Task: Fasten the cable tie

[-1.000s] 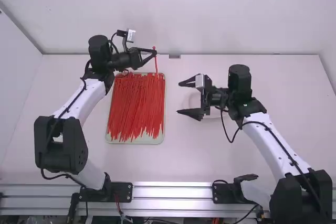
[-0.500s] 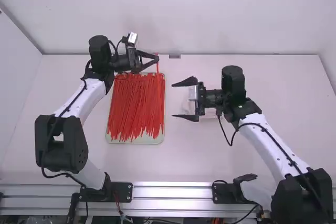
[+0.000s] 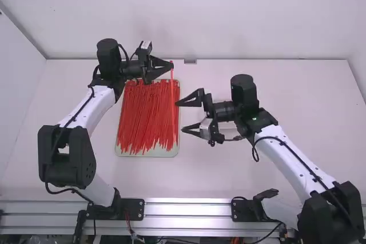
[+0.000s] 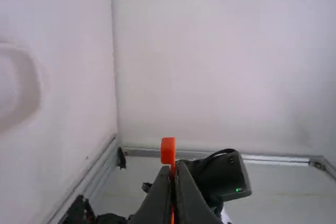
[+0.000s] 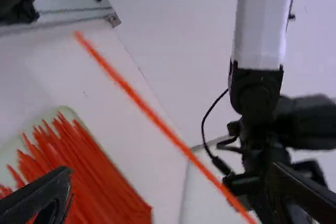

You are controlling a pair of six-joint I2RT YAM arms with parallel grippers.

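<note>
My left gripper (image 3: 164, 66) is at the far end of the tray, shut on a single red cable tie (image 3: 171, 68). In the left wrist view the shut fingers (image 4: 157, 195) pinch the tie, and its square head (image 4: 168, 150) sticks up above them. My right gripper (image 3: 189, 115) is open just right of the tray, facing the held tie. In the right wrist view that tie (image 5: 152, 116) runs as a diagonal line across the gap between my open fingers (image 5: 39, 195), with the left arm (image 5: 261, 19) behind it.
A flat tray (image 3: 146, 153) holds a thick pile of red cable ties (image 3: 148, 112), which also appears in the right wrist view (image 5: 79, 187). Bare white table stretches to the right and toward the front. Walls close in at the back and left.
My right gripper has swung left and tilted toward the tray and the held tie, staying open. The left gripper turned a lot with the tie in it.
</note>
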